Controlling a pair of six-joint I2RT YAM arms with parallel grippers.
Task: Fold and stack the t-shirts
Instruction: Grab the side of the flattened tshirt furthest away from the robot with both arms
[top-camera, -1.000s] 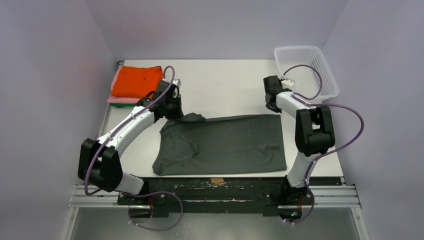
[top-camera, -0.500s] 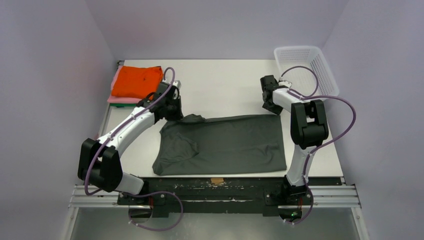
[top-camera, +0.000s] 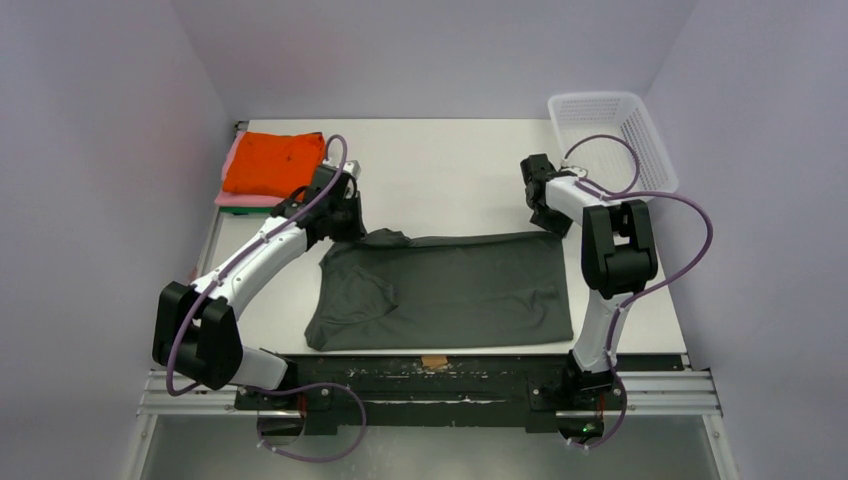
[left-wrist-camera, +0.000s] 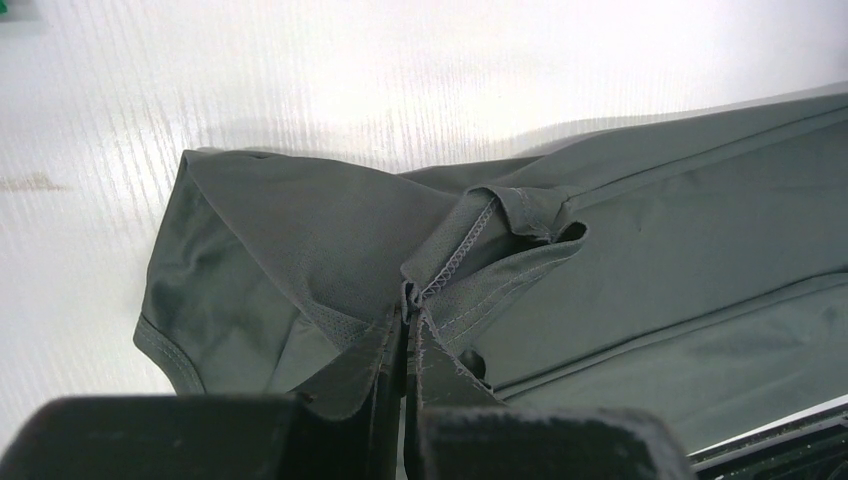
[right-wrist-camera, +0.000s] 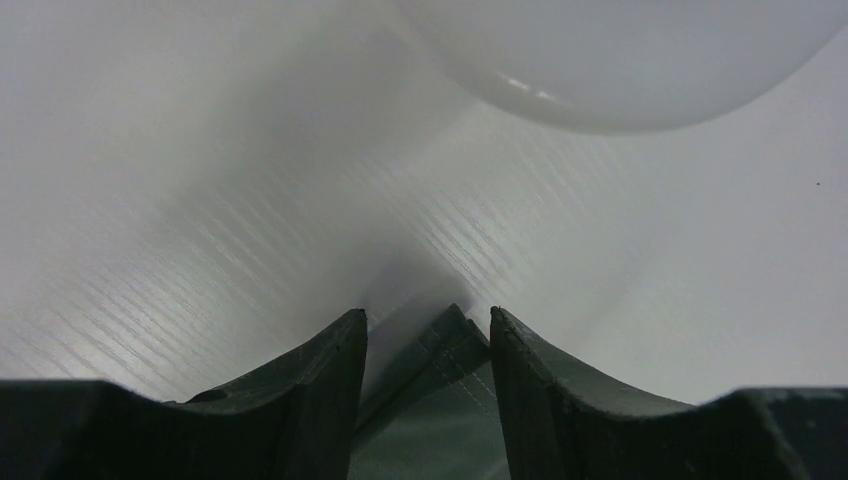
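Left wrist: t-shirt (left-wrist-camera: 640, 250) in end effector (left-wrist-camera: 406, 322)

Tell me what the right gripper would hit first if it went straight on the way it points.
Probably the corner of the dark grey t-shirt, which lies between the right gripper's open fingers; the white table is right beneath it. Depth is hard to judge.

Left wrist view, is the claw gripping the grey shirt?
Yes, the left claw is pinched shut on a seam of the dark grey shirt.
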